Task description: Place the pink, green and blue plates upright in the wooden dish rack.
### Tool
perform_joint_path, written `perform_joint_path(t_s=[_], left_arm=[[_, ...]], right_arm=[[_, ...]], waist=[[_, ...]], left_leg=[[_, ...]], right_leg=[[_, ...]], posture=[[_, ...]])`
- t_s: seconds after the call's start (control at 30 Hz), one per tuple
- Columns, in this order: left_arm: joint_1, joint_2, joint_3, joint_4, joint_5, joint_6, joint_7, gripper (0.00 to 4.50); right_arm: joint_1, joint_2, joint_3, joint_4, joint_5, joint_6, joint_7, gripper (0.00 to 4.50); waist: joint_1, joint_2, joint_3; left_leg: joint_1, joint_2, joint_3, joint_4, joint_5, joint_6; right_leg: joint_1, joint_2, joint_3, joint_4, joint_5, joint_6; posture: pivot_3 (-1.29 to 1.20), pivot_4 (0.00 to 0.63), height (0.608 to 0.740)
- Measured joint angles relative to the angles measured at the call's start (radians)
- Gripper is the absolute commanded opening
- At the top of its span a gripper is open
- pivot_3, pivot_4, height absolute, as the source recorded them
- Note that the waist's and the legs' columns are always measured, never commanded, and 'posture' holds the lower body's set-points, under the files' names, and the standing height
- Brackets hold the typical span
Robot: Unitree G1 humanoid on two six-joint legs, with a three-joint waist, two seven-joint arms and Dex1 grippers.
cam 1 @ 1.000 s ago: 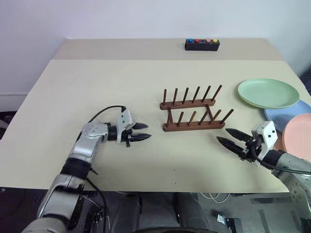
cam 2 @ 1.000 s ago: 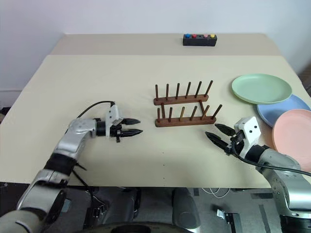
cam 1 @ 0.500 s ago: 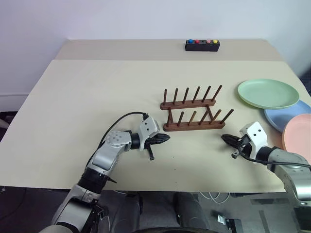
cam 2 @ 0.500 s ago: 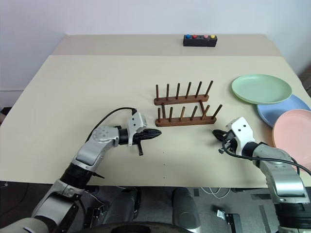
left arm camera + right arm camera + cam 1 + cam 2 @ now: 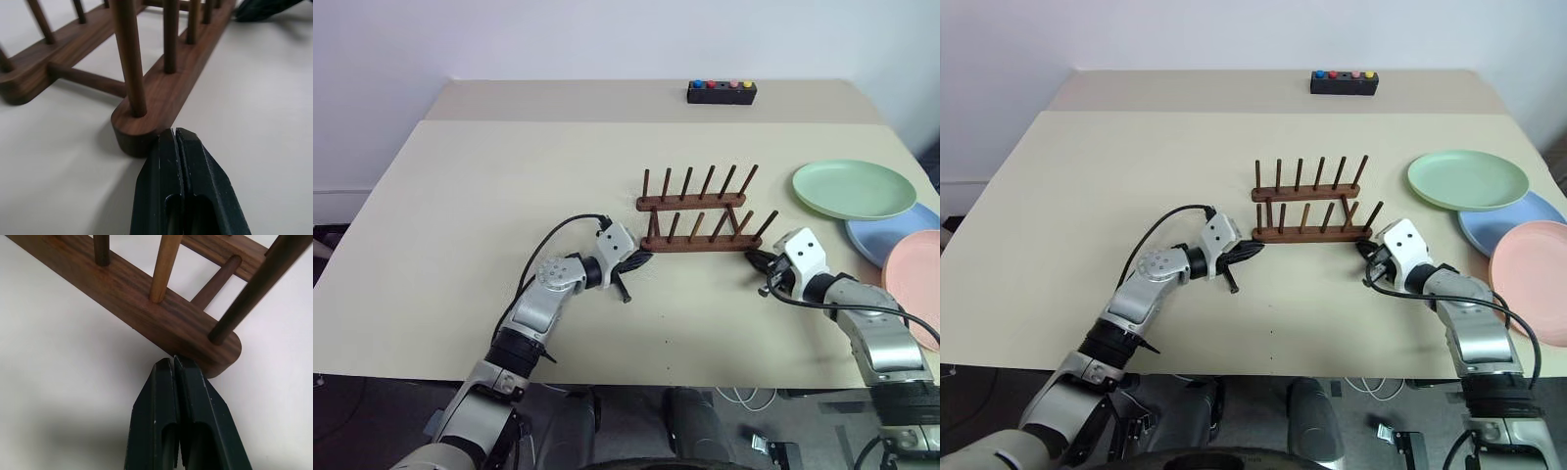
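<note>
Both tools moved inward, fingers together, tips now at wooden dish rack (image 5: 697,223) ends.

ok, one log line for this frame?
left pincer: shut, at near rail end of dark wooden dish rack | right pincer: shut, opposite end | plates: none racked

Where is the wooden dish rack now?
In the head views, the wooden dish rack stands mid-table between both claws, left of the green plate.
</note>
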State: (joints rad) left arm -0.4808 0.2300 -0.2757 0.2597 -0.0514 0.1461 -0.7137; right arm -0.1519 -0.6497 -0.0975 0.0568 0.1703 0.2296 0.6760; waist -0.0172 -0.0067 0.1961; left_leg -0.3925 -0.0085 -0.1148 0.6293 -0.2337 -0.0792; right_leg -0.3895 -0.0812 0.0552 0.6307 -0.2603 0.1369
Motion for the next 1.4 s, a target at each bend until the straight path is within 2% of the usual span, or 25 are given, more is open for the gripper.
perform_joint_path(t_s=[0.47, 0.6, 0.7, 0.83, 0.93, 0.97, 1.23, 1.33, 1.4], left_arm=[[0.003, -0.005, 0.017, 0.018, 0.002, -0.030, 0.038, 0.00], [0.054, 0.002, 0.024, -0.047, -0.023, -0.013, 0.017, 0.00], [0.118, 0.021, 0.019, -0.138, -0.058, 0.028, -0.038, 0.00], [0.163, 0.052, 0.012, -0.205, -0.084, 0.072, -0.093, 0.00], [0.169, 0.052, 0.004, -0.223, -0.089, 0.092, -0.108, 0.00], [0.169, 0.052, 0.002, -0.225, -0.090, 0.093, -0.111, 0.00], [0.169, 0.052, -0.003, -0.234, -0.090, 0.105, -0.112, 0.00], [0.137, 0.017, -0.034, -0.213, -0.114, 0.102, -0.180, 0.00], [0.116, -0.004, -0.058, -0.189, -0.131, 0.100, -0.223, 0.00]], right_arm=[[-0.005, 0.007, 0.001, 0.048, 0.002, -0.073, 0.000, 0.08], [0.086, -0.011, -0.044, -0.045, 0.051, -0.033, 0.037, 0.08], [0.200, -0.060, -0.128, -0.192, 0.121, 0.035, 0.076, 0.88], [0.277, -0.131, -0.323, -0.346, 0.217, 0.138, 0.094, 2.79], [0.292, -0.142, -0.369, -0.395, 0.240, 0.176, 0.088, 4.34], [0.295, -0.142, -0.368, -0.399, 0.243, 0.183, 0.088, 4.48], [0.296, -0.142, -0.368, -0.407, 0.246, 0.210, 0.086, 4.48], [0.415, -0.135, -0.485, -0.479, 0.176, 0.327, -0.022, 4.48], [0.459, -0.132, -0.571, -0.502, 0.125, 0.404, -0.101, 4.48]], waist=[[0.000, 0.000, 0.000], [0.002, 0.000, 0.000], [0.003, 0.002, 0.000], [0.002, 0.001, 0.000], [0.003, 0.000, 0.000], [0.003, 0.000, 0.000], [0.005, 0.000, 0.000], [0.031, 0.002, -0.001], [0.031, 0.002, -0.001]], left_leg=[[0.000, 0.000, 0.000, 0.000, 0.000, 0.000], [0.000, 0.000, 0.000, -0.002, 0.000, 0.000], [-0.001, 0.000, 0.000, -0.003, 0.000, 0.000], [0.000, 0.000, 0.000, -0.001, 0.000, 0.000], [0.000, 0.000, 0.000, 0.001, 0.000, 0.000], [-0.001, 0.000, 0.000, 0.001, 0.000, 0.000], [-0.001, 0.000, 0.000, 0.000, 0.000, 0.000], [-0.005, 0.000, 0.000, 0.001, 0.000, 0.000], [-0.010, -0.001, 0.000, 0.003, 0.000, 0.000]], right_leg=[[0.000, 0.000, 0.000, 0.000, 0.000, 0.000], [0.000, 0.000, 0.000, 0.000, 0.000, 0.000], [-0.002, -0.001, 0.000, 0.000, 0.000, 0.000], [0.000, 0.000, 0.000, 0.000, -0.002, -0.004], [0.000, 0.000, 0.000, -0.001, -0.002, -0.005], [0.000, 0.000, 0.000, -0.001, -0.002, -0.005], [0.000, 0.000, 0.000, -0.001, -0.002, -0.004], [-0.002, -0.001, -0.001, -0.002, -0.003, -0.004], [-0.006, -0.001, 0.000, -0.003, -0.003, -0.004]], posture=[[0.00, 0.150, 0.734], [0.00, 0.150, 0.734], [0.00, 0.150, 0.734], [0.00, 0.150, 0.734], [0.00, 0.150, 0.734], [0.00, 0.150, 0.734], [0.00, 0.150, 0.734], [0.00, 0.150, 0.734], [0.00, 0.150, 0.734]])
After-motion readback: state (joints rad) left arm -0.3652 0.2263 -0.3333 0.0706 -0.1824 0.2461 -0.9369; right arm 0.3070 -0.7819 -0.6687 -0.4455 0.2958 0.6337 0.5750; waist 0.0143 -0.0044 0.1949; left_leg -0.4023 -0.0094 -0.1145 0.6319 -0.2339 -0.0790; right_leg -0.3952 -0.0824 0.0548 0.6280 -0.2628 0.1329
